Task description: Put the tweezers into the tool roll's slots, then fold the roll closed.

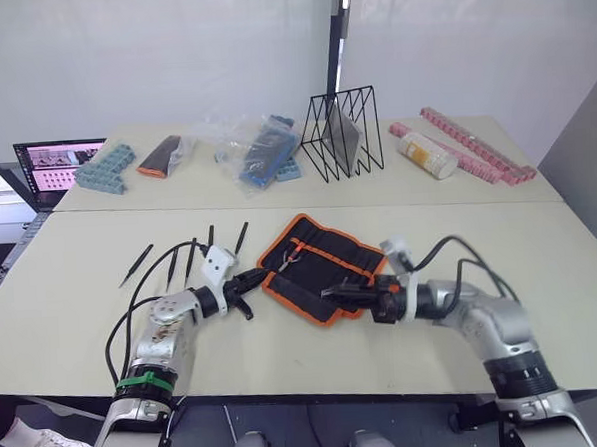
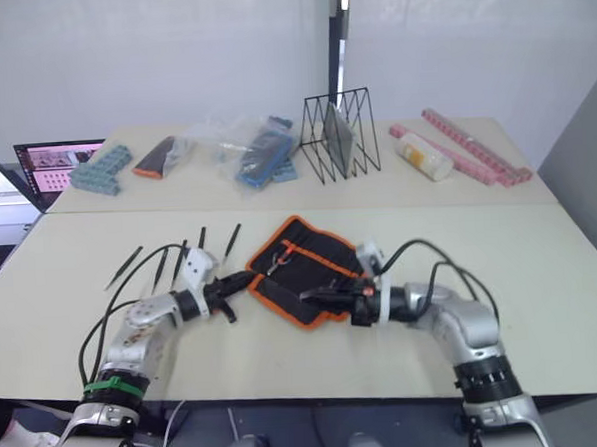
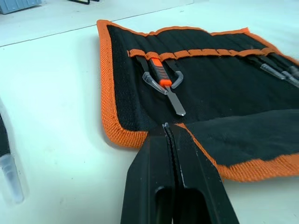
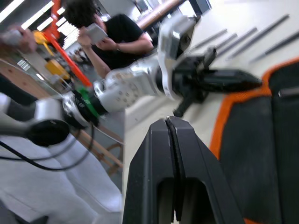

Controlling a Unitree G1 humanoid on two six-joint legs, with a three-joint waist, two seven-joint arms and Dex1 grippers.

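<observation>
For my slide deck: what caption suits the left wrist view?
Shut left gripper at the orange-trimmed corner of the open tool roll.

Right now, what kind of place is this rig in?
Probably a lab or workshop test bench: pale tables against white partitions, a laptop at the left edge, and bagged parts and a wire rack along the back.

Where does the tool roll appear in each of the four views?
Left eye view: tool roll, table centre, between the grippers.
Right eye view: centre.
Left wrist view: spread open ahead of the left gripper.
Right wrist view: orange-trimmed edge.
Shared landmark: the orange trim.
</observation>
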